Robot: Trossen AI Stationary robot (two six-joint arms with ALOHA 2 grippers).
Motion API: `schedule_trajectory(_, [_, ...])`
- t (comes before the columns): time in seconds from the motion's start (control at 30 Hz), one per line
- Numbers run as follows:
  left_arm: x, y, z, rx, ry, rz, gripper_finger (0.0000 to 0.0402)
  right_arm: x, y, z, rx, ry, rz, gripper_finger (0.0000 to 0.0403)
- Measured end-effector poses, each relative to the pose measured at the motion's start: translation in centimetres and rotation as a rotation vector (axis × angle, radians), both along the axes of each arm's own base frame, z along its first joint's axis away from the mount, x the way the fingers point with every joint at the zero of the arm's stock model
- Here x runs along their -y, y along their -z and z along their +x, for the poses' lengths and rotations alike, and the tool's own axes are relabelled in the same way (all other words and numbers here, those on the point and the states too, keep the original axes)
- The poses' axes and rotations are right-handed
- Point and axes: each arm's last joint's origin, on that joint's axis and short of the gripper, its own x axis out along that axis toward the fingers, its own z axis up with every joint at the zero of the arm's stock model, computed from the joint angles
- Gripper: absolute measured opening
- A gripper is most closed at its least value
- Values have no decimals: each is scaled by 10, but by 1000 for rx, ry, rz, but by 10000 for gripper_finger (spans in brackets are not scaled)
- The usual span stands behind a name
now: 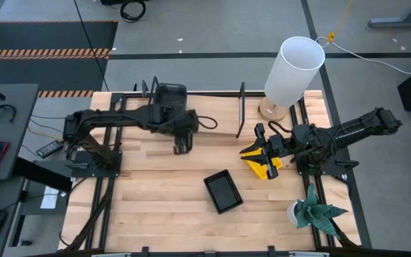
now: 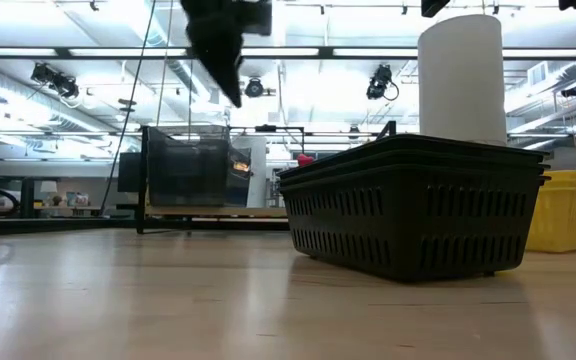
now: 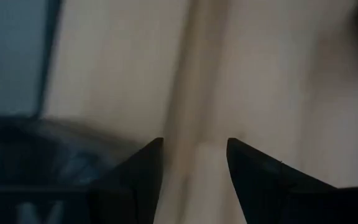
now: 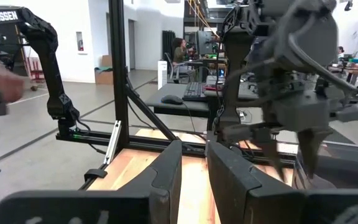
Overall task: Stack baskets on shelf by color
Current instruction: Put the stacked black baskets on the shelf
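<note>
L gripper point(image 1: 183, 146) up over shelf point(image 1: 212, 114), fingers spread, holding nothing. R gripper point(image 1: 262, 153) high above yellow baskets point(image 1: 265, 165), fingers close together, not pinching rim. Black baskets point(image 1: 223, 191) mid-table, unshelved. Guess: black stack goes next, needs lift + carry to shelf.
</note>
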Motion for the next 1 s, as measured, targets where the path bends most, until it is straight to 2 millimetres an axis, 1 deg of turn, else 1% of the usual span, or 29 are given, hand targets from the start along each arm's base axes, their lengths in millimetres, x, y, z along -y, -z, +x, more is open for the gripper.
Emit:
schedule_trajectory(0.17, [27, -3, 15, 169, 14, -169, 182, 0, 0, 0, 0, 0, -1, 83])
schedule_trajectory(0.33, [54, 3, 26, 213, -4, -232, 179, 0, 0, 0, 0, 0, -2, 83])
schedule_trajectory(0.5, [75, 25, 42, 202, -15, -280, 172, 0, -1, 0, 5, 0, 0, 83])
schedule_trajectory(0.6, [87, 40, 52, 178, 24, -319, 172, 0, -1, 0, 8, 0, 1, 83])
schedule_trajectory(0.67, [93, 52, 58, 158, 13, -327, 172, 0, -1, 0, 7, 0, 0, 83])
schedule_trajectory(0.73, [97, 64, 63, 133, -11, -334, 172, 0, -1, 1, 7, 0, 0, 83])
schedule_trajectory(0.87, [97, 82, 72, 111, -56, -352, 180, 0, 0, 1, 5, 0, 0, 83])
schedule_trajectory(0.93, [99, 87, 77, 125, -15, -389, 190, 0, 0, 1, 5, 0, 0, 83])
schedule_trajectory(1.0, [105, 86, 83, 166, 69, -436, 199, 0, 0, 1, 6, 0, 0, 83])
